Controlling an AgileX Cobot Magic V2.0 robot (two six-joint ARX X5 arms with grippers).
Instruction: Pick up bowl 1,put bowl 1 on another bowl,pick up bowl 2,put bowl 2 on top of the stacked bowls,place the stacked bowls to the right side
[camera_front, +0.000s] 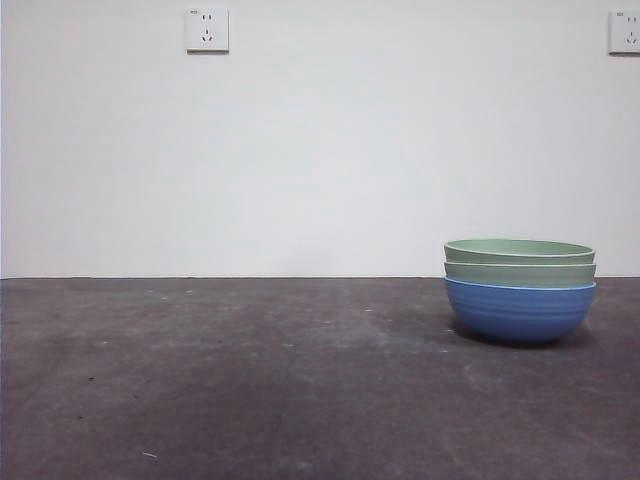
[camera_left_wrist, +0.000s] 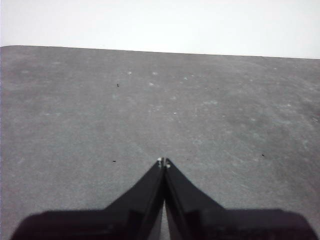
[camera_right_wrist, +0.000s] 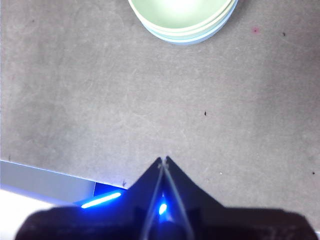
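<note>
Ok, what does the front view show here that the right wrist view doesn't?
Only the front view shows the blue bowl's ribbed side, the two green bowls as separate rims nested in it, and the wall with its sockets. Only the right wrist view shows the right hand, shut and apart from the bowls, and the top bowl's pale inside. Both show the stack resting on the dark table.

A dark grey, scuffed tabletop (camera_front: 220, 380) (flecked with pale specks) carries the stacked bowls (camera_front: 519, 290) on its right side: the blue bowl rests directly on it, two green bowls nested inside
</note>
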